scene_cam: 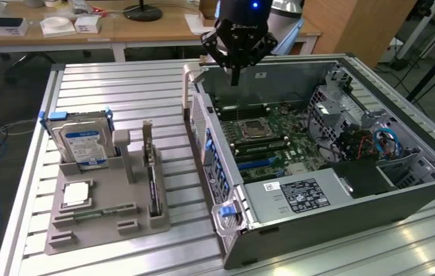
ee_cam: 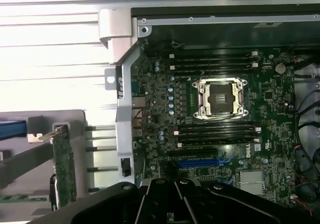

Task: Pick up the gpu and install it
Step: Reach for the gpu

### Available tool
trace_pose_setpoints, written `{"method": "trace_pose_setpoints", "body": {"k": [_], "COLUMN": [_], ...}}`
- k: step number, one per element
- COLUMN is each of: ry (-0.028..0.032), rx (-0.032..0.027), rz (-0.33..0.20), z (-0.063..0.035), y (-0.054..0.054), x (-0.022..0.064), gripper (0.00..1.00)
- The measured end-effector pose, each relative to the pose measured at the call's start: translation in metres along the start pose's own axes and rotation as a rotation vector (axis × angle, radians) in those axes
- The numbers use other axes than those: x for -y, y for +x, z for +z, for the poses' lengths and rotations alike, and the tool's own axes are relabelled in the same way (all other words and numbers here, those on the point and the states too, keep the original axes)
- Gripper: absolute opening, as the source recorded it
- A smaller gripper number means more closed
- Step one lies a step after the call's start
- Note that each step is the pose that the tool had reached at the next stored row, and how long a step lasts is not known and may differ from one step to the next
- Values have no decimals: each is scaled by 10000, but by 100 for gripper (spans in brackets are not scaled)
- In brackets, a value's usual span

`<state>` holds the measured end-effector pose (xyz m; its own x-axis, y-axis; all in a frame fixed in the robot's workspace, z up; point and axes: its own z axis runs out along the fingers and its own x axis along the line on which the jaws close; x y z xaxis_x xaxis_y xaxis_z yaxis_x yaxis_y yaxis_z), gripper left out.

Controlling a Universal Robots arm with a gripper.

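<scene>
Currently your hand hangs over the inside of the open computer case. Its fingers are pressed together and there is nothing between them. It touches neither the case nor any of the parts.

The gpu is well apart from your hand. It stands on its long edge in a slot of the grey holder, on the side of the holder just beside the case. The end with the silver bracket points toward the worktop's far edge. In the wrist view you see the same card edge-on, green, with the bracket at one end.

The holder rests on the slatted metal worktop, toward the edge on the exterior view's left. A hard drive with a blue label stands upright at the holder's far end. A small square silvery part lies flat nearer the front edge.

The case lies on its side toward the worktop's edge on the exterior view's right, with its open face up. Inside you can see the motherboard and the metal-framed processor socket. The wrist view picks out a blue slot on the board below the socket.
</scene>
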<state>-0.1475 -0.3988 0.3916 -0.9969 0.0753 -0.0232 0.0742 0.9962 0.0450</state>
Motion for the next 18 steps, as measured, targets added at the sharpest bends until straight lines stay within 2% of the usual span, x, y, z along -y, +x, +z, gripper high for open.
{"method": "trace_pose_setpoints", "body": {"k": [5,18], "ry": [0,0], "rx": [1,1], "rz": [-1,1], "z": [5,12], "y": [151,691], "x": [12,53], "gripper": [11,11]}}
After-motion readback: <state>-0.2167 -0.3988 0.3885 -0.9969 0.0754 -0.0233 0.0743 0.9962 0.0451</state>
